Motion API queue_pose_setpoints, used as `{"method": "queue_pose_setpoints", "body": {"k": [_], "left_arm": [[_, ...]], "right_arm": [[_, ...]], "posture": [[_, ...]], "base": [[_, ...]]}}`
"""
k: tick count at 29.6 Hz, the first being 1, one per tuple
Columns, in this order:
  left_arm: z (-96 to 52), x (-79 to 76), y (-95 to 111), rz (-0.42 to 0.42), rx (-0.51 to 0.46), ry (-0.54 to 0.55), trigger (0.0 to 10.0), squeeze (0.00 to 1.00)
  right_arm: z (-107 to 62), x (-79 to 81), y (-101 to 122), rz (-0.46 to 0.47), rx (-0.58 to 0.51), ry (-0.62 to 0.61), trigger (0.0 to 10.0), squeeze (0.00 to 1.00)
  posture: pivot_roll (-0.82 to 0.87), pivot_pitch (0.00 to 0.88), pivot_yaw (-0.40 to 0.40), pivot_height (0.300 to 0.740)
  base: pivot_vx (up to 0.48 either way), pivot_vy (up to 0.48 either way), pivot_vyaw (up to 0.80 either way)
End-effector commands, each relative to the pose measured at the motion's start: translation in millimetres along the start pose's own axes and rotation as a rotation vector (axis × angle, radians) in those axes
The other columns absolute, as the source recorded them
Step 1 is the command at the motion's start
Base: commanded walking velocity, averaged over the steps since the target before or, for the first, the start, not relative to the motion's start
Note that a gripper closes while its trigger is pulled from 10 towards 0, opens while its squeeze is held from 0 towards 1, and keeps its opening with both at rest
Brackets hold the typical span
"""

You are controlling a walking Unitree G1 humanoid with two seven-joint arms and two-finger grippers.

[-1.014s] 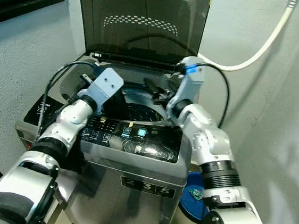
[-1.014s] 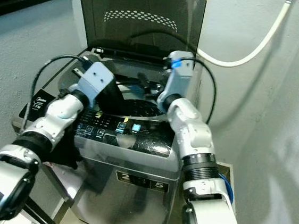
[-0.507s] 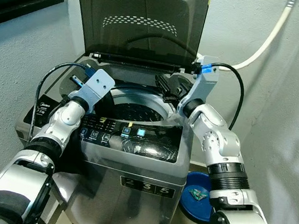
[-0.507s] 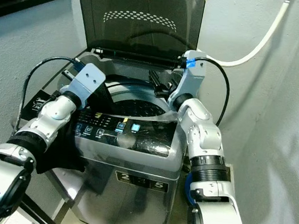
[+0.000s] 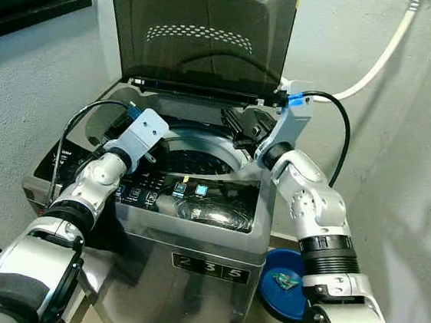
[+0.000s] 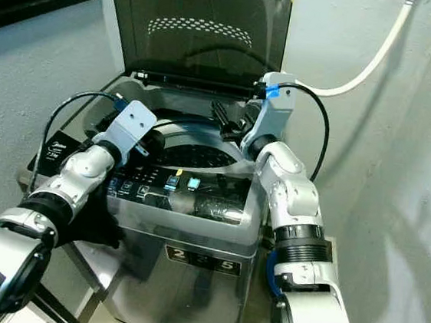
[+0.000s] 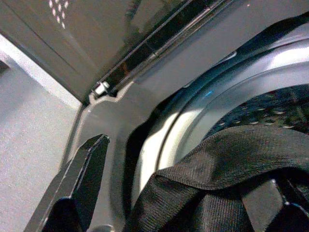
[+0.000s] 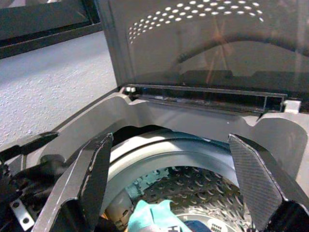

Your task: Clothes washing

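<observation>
A top-loading washing machine (image 5: 217, 216) stands with its dark lid (image 5: 206, 29) raised. Its perforated drum (image 5: 192, 159) holds a teal garment (image 8: 154, 217). My left gripper (image 5: 157, 149) is at the drum's left rim. In the left wrist view its gripper (image 7: 183, 203) is open, with a black garment (image 7: 227, 164) lying between the fingers and over one of them. My right gripper (image 5: 239, 124) hovers above the drum's rear right rim. It is open with nothing between its fingers (image 8: 91, 174).
A white hose (image 5: 380, 63) runs up the wall behind the right arm. A blue disc (image 5: 283, 284) lies on the floor by the machine's right side. Dark cloth (image 6: 93, 226) hangs by the machine's left side. Walls stand close on both sides.
My right gripper has barely moved at the drum's rear right rim. My left gripper has shifted slightly at the drum's left rim with the black garment.
</observation>
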State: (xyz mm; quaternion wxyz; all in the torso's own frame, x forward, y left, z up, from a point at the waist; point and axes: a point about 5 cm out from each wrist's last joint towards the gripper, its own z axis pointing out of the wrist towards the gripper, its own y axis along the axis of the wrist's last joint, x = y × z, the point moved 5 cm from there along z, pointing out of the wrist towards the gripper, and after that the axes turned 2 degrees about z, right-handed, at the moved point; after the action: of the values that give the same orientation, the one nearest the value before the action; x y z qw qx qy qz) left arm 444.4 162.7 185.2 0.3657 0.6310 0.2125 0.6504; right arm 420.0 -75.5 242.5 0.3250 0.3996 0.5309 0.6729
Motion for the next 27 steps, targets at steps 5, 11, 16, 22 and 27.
{"method": "queue_pose_setpoints", "body": {"k": [5,11,16,22,27], "left_arm": [[2.9,39.5,24,0.264,-0.114,0.111,10.0,1.0],[4.7,57.0,37,0.632,-0.149,0.082,10.0,0.0],[4.7,57.1,37,0.635,-0.146,0.077,10.0,0.0],[-28.0,13.5,-44,0.543,0.179,-0.459,10.0,0.0],[-39.1,-7.0,-43,0.405,0.169,-0.571,10.0,0.0]], "right_arm": [[-0.3,9.0,-2,-0.007,-0.005,0.033,10.0,0.0],[0.8,12.0,-4,-0.013,0.001,0.046,10.0,0.0],[0.8,12.1,-4,-0.013,0.001,0.047,10.0,0.0],[0.6,13.9,-6,-0.023,0.01,0.054,10.0,0.0],[0.3,13.5,-6,-0.027,0.011,0.054,10.0,0.0]], "posture": [[0.0,0.0,0.054,0.74],[0.0,0.0,0.044,0.74],[0.0,0.0,0.044,0.74],[0.01,0.0,0.044,0.74],[0.01,0.0,0.044,0.74]], "base": [[0.0,0.0,0.0],[0.0,0.0,0.0],[0.0,0.0,0.0],[0.0,0.0,0.0],[0.0,0.0,0.0]]}}
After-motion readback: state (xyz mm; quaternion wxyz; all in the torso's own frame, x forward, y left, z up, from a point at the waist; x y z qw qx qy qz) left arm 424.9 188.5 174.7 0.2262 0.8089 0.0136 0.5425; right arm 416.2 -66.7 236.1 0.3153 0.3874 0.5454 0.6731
